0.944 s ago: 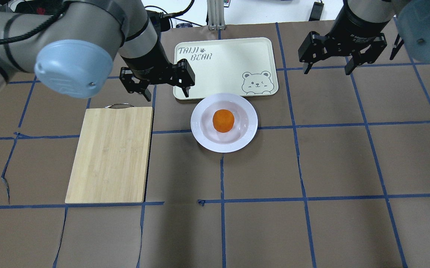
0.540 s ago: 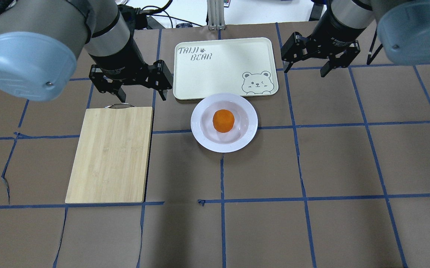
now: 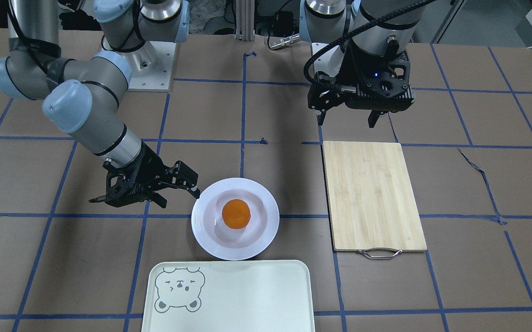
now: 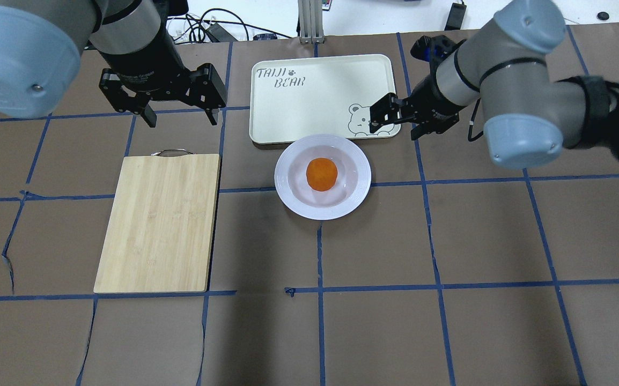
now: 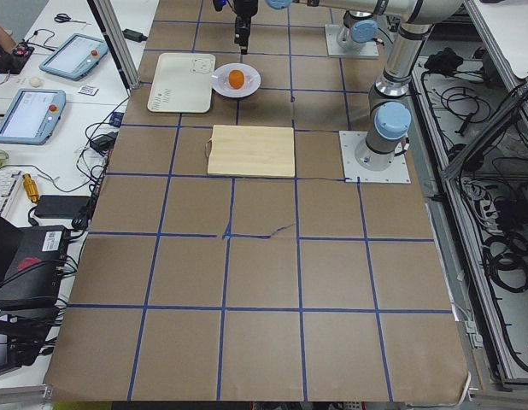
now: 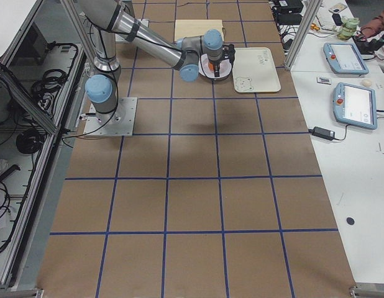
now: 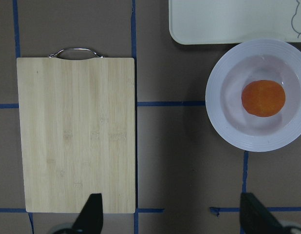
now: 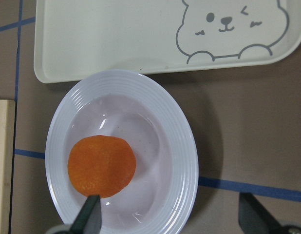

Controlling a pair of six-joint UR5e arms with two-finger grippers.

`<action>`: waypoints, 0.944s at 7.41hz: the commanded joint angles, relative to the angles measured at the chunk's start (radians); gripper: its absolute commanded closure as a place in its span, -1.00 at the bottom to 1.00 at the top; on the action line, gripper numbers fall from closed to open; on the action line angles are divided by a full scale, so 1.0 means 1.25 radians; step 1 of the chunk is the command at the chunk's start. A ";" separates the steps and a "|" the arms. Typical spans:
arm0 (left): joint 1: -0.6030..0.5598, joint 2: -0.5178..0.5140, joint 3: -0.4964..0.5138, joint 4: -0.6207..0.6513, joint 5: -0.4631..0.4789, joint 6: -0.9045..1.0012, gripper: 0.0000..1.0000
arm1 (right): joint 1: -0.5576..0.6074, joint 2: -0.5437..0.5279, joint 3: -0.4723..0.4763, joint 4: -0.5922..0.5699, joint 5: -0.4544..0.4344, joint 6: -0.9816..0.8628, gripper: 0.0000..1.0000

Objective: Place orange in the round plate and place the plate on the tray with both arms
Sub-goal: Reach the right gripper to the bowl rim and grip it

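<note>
Front-facing: orange [image 3: 236, 214] sat in sunken centre of round plate [image 3: 200, 226]. Plate was on table at lower centre, close against edge of tray [image 3: 247, 295], not on it. Right gripper [image 3: 148, 196], jaws apart, hung just left of plate. Left gripper [image 3: 345, 121], jaws apart, was at upper right, above cutting board [image 3: 372, 193].

Overhead: right gripper was near plate's upper-right rim, left gripper well apart at upper left.

Wrist views: both finger pairs spread, empty.

Judgement: orange step done, plate transfer pending. Next move likely calls for right gripper alone reaching to plate.

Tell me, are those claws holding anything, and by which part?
Nothing is held. The left gripper and right gripper are open and empty; the orange lies in the round plate.
</note>
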 commanded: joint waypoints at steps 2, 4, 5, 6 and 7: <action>0.002 0.002 -0.001 0.003 -0.006 0.021 -1.00 | -0.018 0.092 0.022 -0.092 0.123 0.076 -0.98; 0.002 0.002 -0.002 0.003 -0.004 0.021 -1.00 | -0.011 0.114 0.025 -0.100 0.141 0.091 -0.98; 0.002 0.002 -0.002 0.003 -0.002 0.022 -1.00 | -0.011 0.130 0.025 -0.095 0.139 0.091 -1.00; 0.002 0.003 -0.005 0.003 -0.002 0.022 -1.00 | -0.011 0.134 0.026 -0.091 0.138 0.099 -1.00; 0.001 0.005 -0.006 0.003 -0.002 0.022 -1.00 | -0.011 0.141 0.026 -0.091 0.139 0.117 -1.00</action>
